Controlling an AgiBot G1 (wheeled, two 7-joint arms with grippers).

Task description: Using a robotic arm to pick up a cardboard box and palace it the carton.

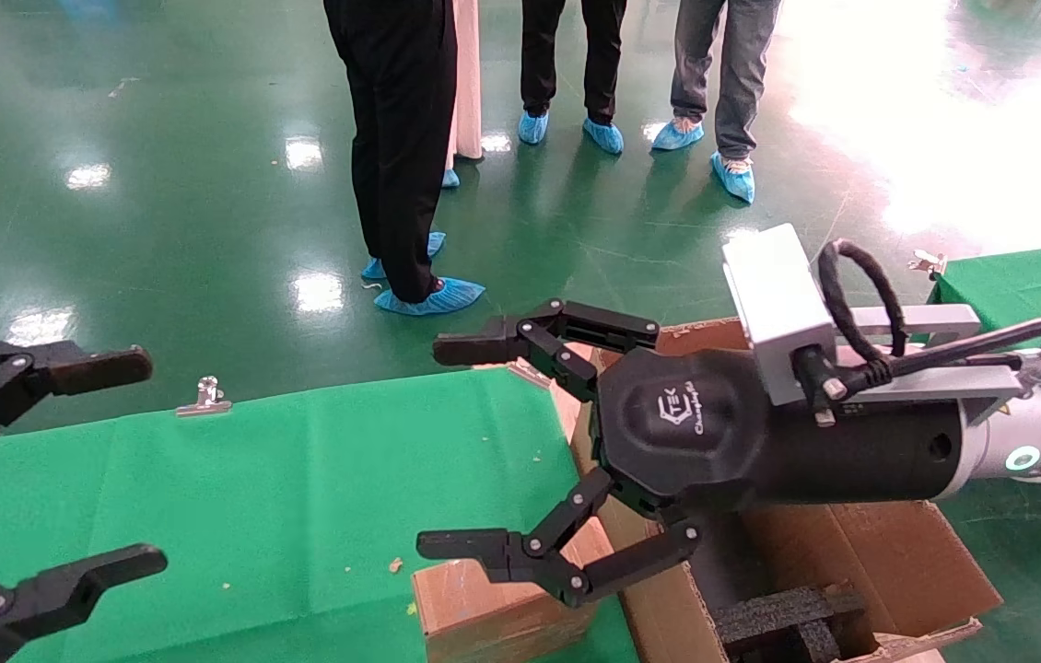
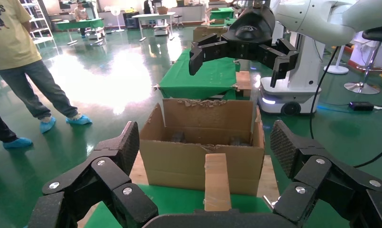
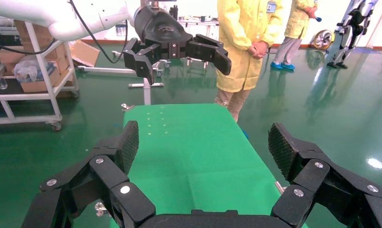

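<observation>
The small brown cardboard box (image 1: 484,608) stands on the green table, close against the carton's near wall. In the left wrist view the cardboard box (image 2: 216,180) shows edge-on. The large carton (image 1: 880,552) sits at the lower right with torn flaps and black foam (image 1: 788,617) inside; it also shows in the left wrist view (image 2: 179,161). My right gripper (image 1: 447,447), on the white arm, is open and empty, hovering above the cardboard box and the carton's edge. My left gripper (image 1: 135,460) is open and empty at the left edge, facing the cardboard box.
A green cloth covers the table (image 1: 299,479), held by a metal clip (image 1: 204,396) at its far edge. Several people in blue shoe covers (image 1: 428,295) stand on the green floor beyond. Another green table (image 1: 1027,276) is at the right.
</observation>
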